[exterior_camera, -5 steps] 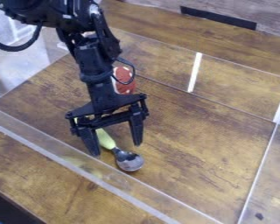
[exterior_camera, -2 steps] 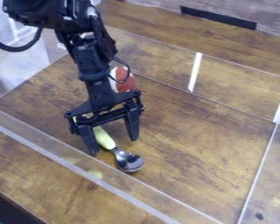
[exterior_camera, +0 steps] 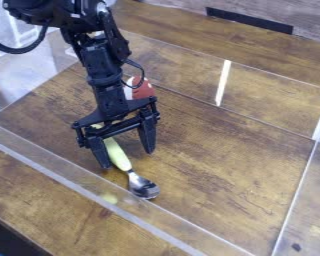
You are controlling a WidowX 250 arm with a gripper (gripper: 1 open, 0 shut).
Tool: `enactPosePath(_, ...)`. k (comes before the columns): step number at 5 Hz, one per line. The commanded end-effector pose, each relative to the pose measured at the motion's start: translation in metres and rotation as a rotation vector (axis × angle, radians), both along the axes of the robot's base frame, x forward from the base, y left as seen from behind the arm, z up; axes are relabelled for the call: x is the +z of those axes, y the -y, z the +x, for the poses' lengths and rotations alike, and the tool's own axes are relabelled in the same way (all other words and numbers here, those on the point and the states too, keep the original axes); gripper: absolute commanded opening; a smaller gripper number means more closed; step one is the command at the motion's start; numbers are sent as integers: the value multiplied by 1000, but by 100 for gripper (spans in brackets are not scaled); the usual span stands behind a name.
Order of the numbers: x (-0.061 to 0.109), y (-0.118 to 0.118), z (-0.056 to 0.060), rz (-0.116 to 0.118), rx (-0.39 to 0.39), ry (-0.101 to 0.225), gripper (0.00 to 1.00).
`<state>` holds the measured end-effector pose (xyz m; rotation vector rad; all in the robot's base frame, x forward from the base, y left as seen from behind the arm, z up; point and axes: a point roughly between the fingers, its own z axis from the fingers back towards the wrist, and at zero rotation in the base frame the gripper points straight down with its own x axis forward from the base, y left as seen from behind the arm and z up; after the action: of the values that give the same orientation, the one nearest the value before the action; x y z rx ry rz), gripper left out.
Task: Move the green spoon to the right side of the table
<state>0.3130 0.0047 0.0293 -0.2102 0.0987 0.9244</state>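
camera view | lining up over green spoon, lower left of centre in frame | gripper fingers apart, astride handle | next: likely close on handle, then lift

Compared with before, now seeing the black gripper a little higher in the view, more away from the bowl of the green spoon. Also seeing more of the green handle between the fingers than at first. Finding the spoon turned slightly, with its bowl now lying a little more to the left in the view.
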Motion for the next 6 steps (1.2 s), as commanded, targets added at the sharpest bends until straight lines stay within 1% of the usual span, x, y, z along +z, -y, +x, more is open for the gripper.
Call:
enactPosePath(1, 16, -6, 13, 7, 59, 55, 100)
enactPosePath(3, 17, -8, 20, 8, 124, 49, 100)
enactPosePath(6, 15, -12, 25, 25, 183, 33, 100)
